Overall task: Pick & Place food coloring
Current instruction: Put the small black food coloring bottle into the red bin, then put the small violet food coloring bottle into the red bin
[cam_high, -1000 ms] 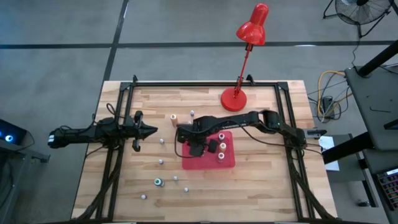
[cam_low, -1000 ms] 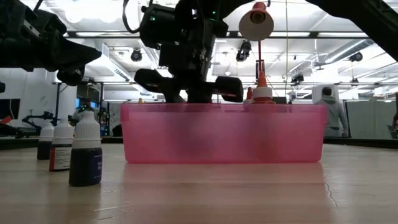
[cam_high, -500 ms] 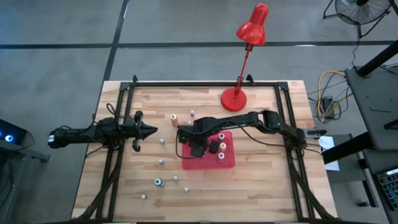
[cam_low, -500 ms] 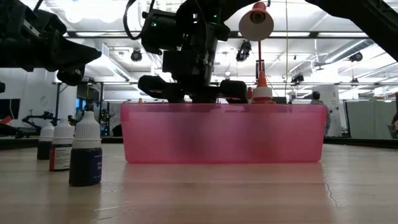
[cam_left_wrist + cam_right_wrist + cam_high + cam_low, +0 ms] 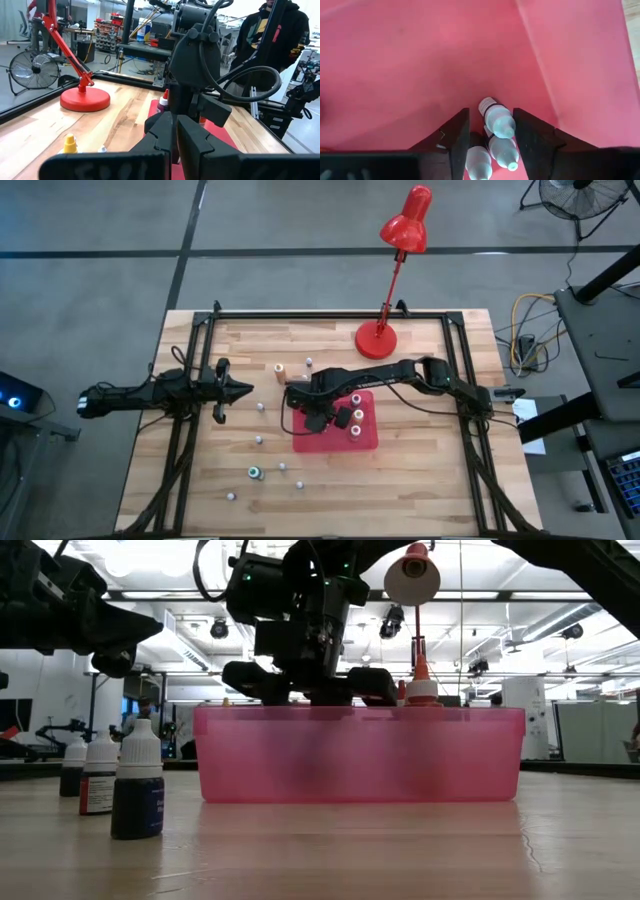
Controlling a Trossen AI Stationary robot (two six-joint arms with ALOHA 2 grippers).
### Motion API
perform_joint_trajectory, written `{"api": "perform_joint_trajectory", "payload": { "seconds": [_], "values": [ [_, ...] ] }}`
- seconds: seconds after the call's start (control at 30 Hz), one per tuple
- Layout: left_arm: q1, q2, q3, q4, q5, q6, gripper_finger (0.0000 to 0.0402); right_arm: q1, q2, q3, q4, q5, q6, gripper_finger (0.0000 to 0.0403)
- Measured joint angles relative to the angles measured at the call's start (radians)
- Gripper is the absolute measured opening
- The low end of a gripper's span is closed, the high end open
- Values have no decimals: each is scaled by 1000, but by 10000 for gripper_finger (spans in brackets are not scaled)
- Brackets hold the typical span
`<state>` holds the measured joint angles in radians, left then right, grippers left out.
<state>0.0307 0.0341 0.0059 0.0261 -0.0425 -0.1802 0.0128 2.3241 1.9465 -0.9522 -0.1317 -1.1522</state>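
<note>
Releasing over red tray [image 5: 368, 442]: right gripper [image 5: 490, 137] part-open around bottles [image 5: 498, 120], grip uncertain; several bottles [image 5: 258, 440] remain on table.

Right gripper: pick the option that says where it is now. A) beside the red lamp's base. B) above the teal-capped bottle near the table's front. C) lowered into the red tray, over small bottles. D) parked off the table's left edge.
C: the right gripper hangs over the red tray, its fingers either side of small bottles; the high view places it at the tray's left part.
</note>
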Motion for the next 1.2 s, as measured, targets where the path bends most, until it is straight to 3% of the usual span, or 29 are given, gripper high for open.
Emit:
{"api": "perform_joint_trajectory", "payload": {
  "seconds": [0.53, 0.83, 1.2],
  "values": [
    [0, 0, 0, 0, 0, 0, 0, 4, -1, 94, -25, 86, 55, 166],
    [0, 0, 0, 0, 0, 0, 0, 4, -6, 208, -148, 106, 144, 162],
    [0, 0, 0, 0, 0, 0, 0, 2, -8, 306, -279, 116, 413, 157]
  ]
}}
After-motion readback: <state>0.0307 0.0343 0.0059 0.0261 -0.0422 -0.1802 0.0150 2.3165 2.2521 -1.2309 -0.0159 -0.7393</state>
